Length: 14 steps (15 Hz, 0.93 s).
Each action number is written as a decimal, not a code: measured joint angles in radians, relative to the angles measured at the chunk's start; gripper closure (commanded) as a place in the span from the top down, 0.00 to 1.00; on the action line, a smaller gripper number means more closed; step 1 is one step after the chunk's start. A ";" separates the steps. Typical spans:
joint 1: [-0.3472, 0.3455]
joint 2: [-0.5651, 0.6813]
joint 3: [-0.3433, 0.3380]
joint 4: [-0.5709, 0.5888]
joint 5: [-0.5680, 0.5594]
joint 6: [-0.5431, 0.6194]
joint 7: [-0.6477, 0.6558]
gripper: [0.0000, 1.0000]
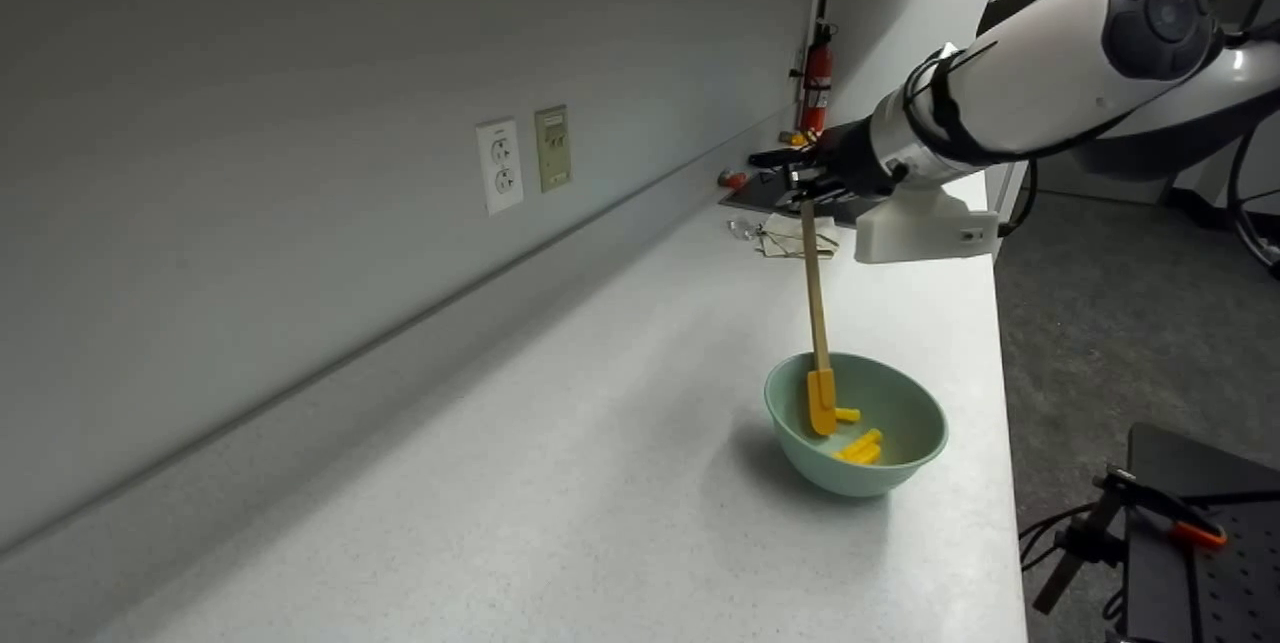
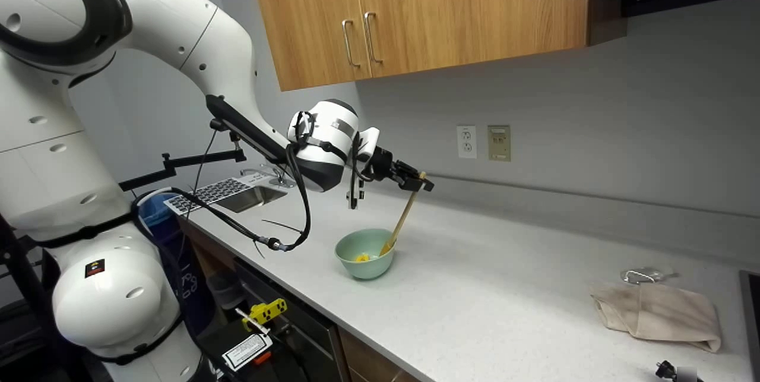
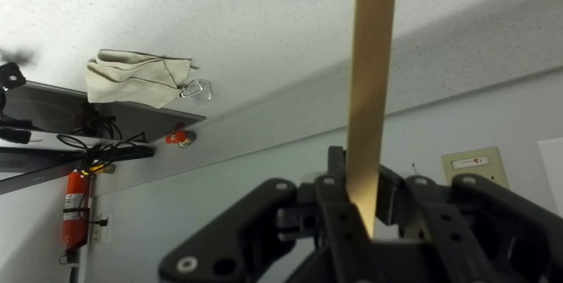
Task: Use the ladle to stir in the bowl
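Closest to the wrist camera, the black jointed gripper (image 3: 363, 175) was clamped on the flat, pale tan wooden handle (image 3: 371, 76) of the long ladle (image 1: 815, 293), whose yellow-orange blade end (image 1: 822, 403) stood inside a small, round, pale green bowl (image 1: 825, 473). Whether that end touched the bottom could not be told. Several bright yellow pieces (image 1: 862, 448) lay in the bowl, one just beside the blade end. The bowl stood upright on a white speckled counter (image 1: 560, 483), near the front edge.

Well apart from it, a folded beige cloth (image 2: 665, 316) lay just beside a small clear object with a wire loop (image 2: 644, 275); past them came a flat, black, glassy panel (image 3: 136, 119) and, beyond that, a red fire extinguisher (image 1: 817, 83). Towards the opposite end, a steel sink (image 2: 252, 198) was set in the counter. Wood-grain cabinets (image 2: 451, 13) overhung the counter, higher than the gripper, and the grey wall (image 1: 250, 143) carried a white outlet (image 1: 500, 165) and a beige plate (image 1: 553, 148).

Black cables (image 2: 275, 243) drooped from the white jointed arm (image 2: 172, 19) in an exterior view. The arm arched high, then sloped down to the wrist (image 2: 326, 125), where the gripper stuck out higher than the bowl, tipped slightly downward, the ladle slanting from it.
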 measured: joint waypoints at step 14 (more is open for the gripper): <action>-0.014 0.023 -0.046 -0.015 0.278 0.178 -0.211 0.02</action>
